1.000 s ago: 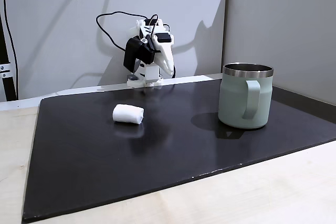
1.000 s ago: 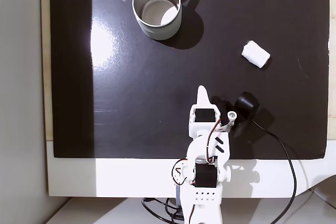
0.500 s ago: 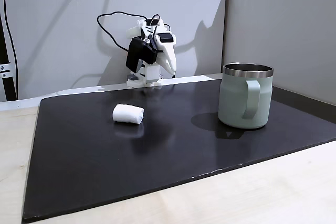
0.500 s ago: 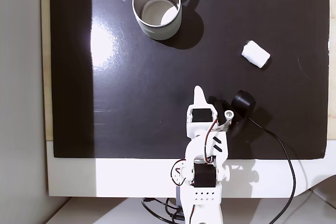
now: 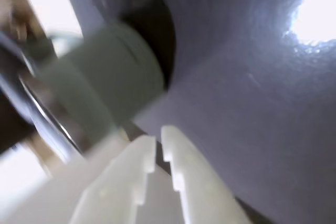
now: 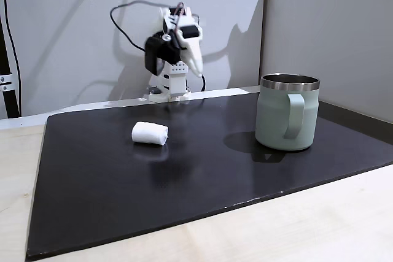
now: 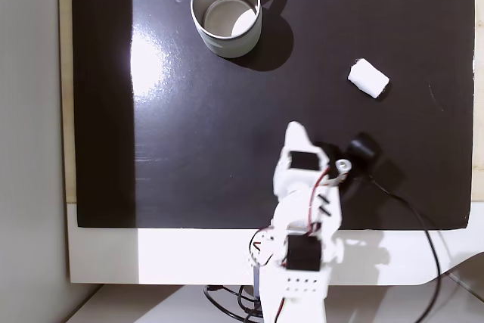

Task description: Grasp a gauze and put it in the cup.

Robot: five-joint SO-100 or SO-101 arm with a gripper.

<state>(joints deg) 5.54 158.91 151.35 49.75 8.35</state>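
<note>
Gauze [image 7: 368, 78] is lying on its side well ahead-right of the nearly closed, empty gripper [image 7: 295, 131], a small white soft roll with its long axis running diagonally.

One fixed camera stands low at the counter's [image 6: 319, 225] front edge, facing the arm [image 6: 175, 53] at the back wall. Another hangs overhead, looking straight down, with the arm's base [image 7: 295, 285] at the bottom. Both take in most of the dark mat [image 6: 184, 176], the cup [image 6: 287, 112] and the gauze [image 6: 150, 133]. The wrist camera rides close behind the tool [image 5: 159, 148], its blurred picture facing the cup.
</note>
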